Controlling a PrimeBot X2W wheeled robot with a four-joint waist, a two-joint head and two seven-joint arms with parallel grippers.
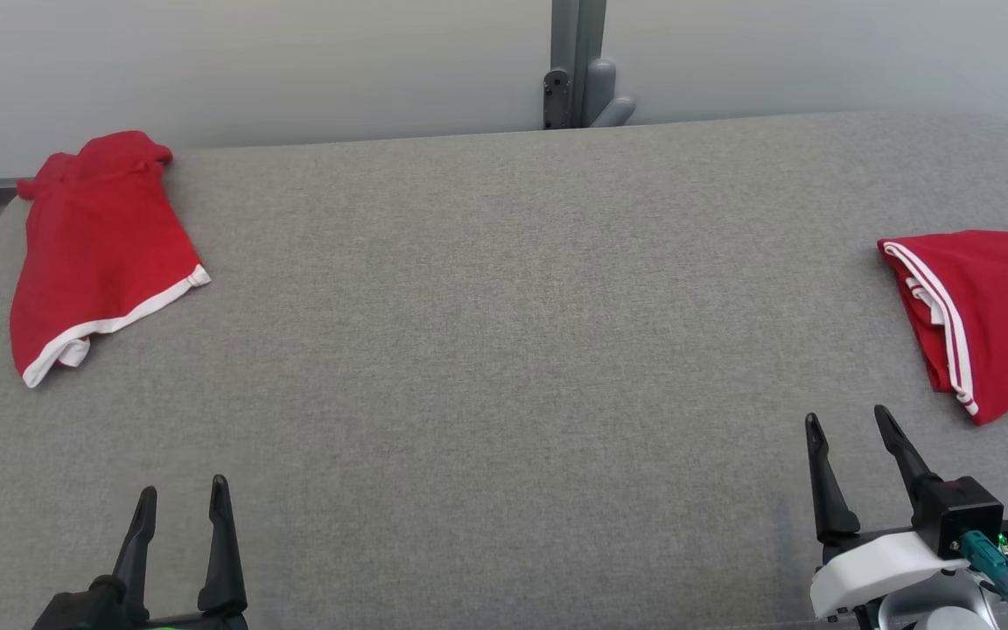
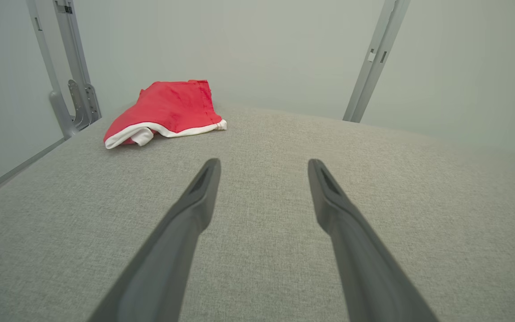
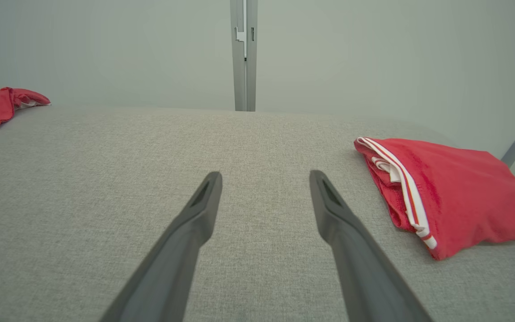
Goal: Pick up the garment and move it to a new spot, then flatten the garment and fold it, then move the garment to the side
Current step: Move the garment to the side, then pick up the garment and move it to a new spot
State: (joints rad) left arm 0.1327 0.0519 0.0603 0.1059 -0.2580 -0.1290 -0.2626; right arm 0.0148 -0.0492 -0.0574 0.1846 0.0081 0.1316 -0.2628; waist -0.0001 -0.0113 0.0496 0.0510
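Note:
Two red garments with white trim lie on the grey table. One garment (image 1: 93, 249) rests loosely bunched at the far left, seen ahead and left of the fingers as the red heap (image 2: 166, 112) in the left wrist view. A folded red garment (image 1: 985, 315) lies at the right edge, and the right wrist view shows this folded piece (image 3: 454, 192) right of the fingers. My left gripper (image 1: 184, 499) is open at the lower left, well short of the left garment. Low on the right, my right gripper (image 1: 850, 420) is open, just left of the folded garment. Neither holds anything.
The grey fabric table (image 1: 504, 350) spreads wide between the two garments. A grey metal post with a bracket (image 1: 578, 66) stands behind the far edge against a pale wall. Frame rails (image 2: 67, 71) rise at the table's left end.

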